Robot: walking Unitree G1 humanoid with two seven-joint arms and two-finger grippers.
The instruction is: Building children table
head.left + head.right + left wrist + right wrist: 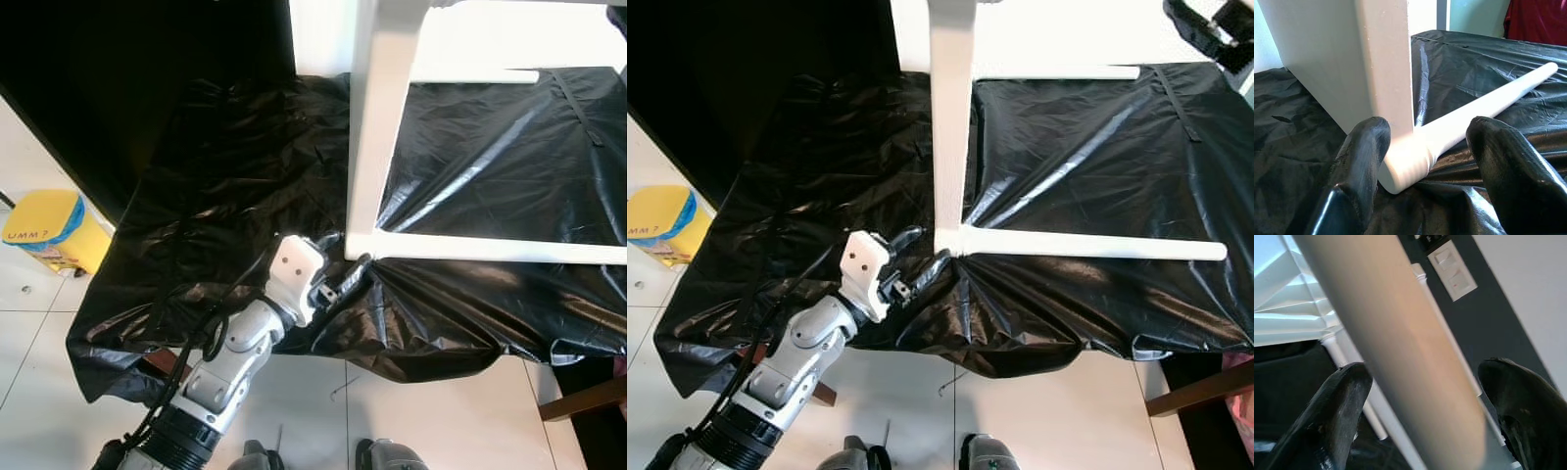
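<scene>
The white children's table lies on its side on a black plastic sheet (245, 176), with its top (382, 127) standing upright. A round white leg (490, 247) runs along the sheet to the right from the top's lower corner. My left gripper (345, 253) is at that corner, open, with one finger on each side of the leg's near end (1405, 166) and not touching it. My right gripper (1215, 34) is high at the far right. It is open around another round leg (1400, 347).
The sheet covers a low surface and hangs over its front edge (411, 357). A yellow container (49, 230) stands on the tiled floor at the left. A wooden piece (588, 397) sticks out at the bottom right. Behind the sheet on the left stands a dark wall (127, 69).
</scene>
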